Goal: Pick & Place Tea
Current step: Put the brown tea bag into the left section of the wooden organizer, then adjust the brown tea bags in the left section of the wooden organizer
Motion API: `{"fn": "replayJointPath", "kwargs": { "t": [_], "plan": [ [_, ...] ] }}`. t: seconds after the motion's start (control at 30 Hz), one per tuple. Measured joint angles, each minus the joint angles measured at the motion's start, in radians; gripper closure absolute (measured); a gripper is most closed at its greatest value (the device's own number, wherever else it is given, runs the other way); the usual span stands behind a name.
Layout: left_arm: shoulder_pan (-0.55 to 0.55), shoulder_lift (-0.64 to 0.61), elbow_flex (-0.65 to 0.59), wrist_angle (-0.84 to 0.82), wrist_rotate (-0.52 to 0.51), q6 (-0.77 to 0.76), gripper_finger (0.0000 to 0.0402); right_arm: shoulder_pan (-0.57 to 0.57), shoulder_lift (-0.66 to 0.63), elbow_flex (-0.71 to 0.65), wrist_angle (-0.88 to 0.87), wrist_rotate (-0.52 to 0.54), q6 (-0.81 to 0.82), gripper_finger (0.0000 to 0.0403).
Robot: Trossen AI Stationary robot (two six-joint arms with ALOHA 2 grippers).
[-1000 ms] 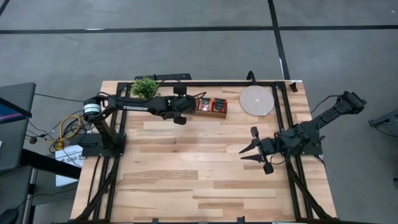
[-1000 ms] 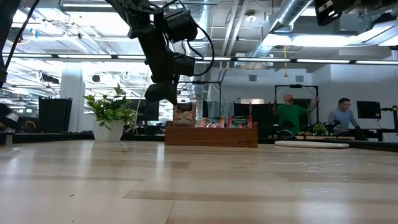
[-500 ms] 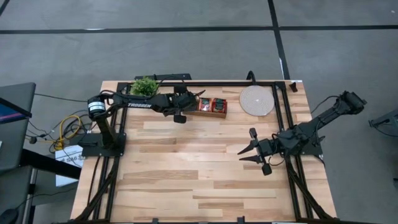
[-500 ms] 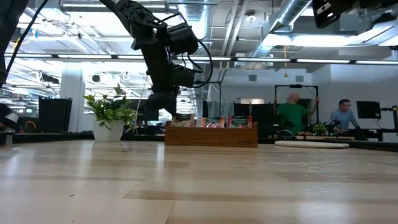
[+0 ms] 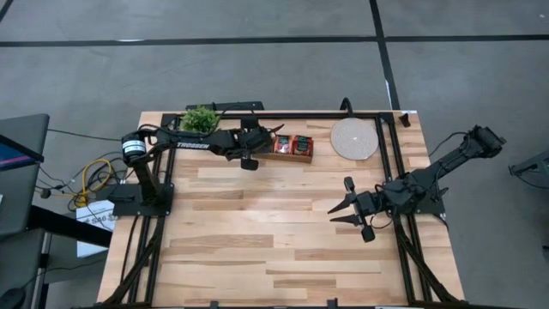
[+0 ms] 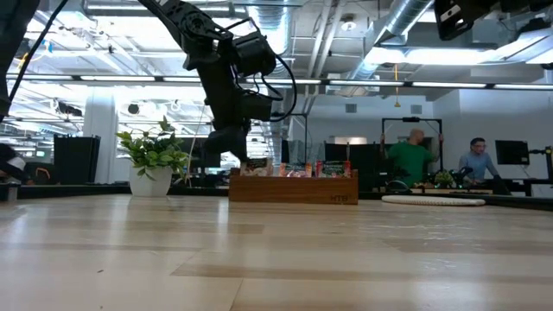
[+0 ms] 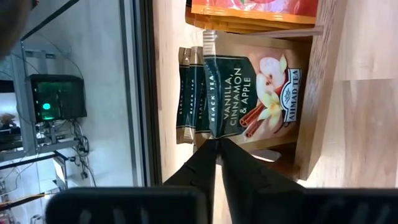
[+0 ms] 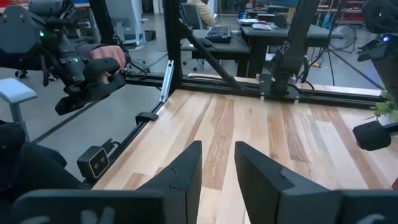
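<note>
The wooden tray (image 5: 292,148) stands near the table's far edge with red-orange sachets (image 7: 255,12) and pale grey ones (image 7: 186,93) upright in its compartments. My left gripper (image 5: 262,143) (image 6: 244,158) reaches down into the tray's left end, shut on a pale sachet (image 7: 255,93) with a dark band and "vanilla, cinnamon & apple" print. My right gripper (image 5: 336,212) (image 8: 217,155) hovers open over the right part of the table, away from the tray. My left gripper (image 7: 216,142) pinches the pale sachet between its two fingers at one side edge, close to the dark-band corner (image 7: 211,132). The fingers come from above, slanting down into the tray's left compartment. The sachet stands on edge in front of the other grey sachets; whether it rests on the tray floor cannot be told.
A round pale disc (image 5: 354,137) lies right of the tray and a potted plant (image 5: 199,120) (image 6: 154,155) left of it. Black frame rails run along the table's sides. Bare wood lies between the arms. People stand in the room beyond; a hand (image 8: 102,56) grips a controller.
My left gripper has moved down and toward the far edge, to the tray's left end, staying shut. The sachet that hung below it above the tray now sits low in the left compartment. In the last half second it has kept nearly still.
</note>
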Motion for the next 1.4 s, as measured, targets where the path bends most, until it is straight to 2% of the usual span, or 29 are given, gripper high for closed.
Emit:
{"fn": "replayJointPath", "kwargs": {
  "t": [0.27,0.43,0.67,0.9,0.97,1.13,1.4],
  "plan": [
    [0.000,0.000,0.000,0.000,-0.010,0.029,0.0327,0.000,0.000,0.000,0.000,0.000,0.000,0.0313],
    [0.000,0.000,0.000,0.005,-0.071,0.067,0.0300,0.000,0.000,0.000,0.000,0.000,0.000,0.0313],
    [0.000,0.000,0.001,0.059,-0.181,0.104,0.0286,0.000,0.000,0.000,0.000,0.000,0.001,0.0313],
    [-0.030,0.000,0.040,0.066,-0.197,0.095,0.0286,0.000,0.000,0.000,-0.001,0.000,0.001,0.0313],
    [-0.042,0.000,0.058,0.089,-0.166,0.080,0.0286,0.000,0.000,0.000,-0.001,0.000,0.001,0.0313],
    [-0.046,0.000,0.065,0.124,0.030,0.019,0.0287,0.000,0.000,0.000,-0.002,-0.002,0.007,0.0313],
    [-0.019,0.020,0.065,0.092,0.141,-0.073,0.0287,0.009,0.000,0.001,-0.002,-0.016,0.010,0.0313]
  ]
}}
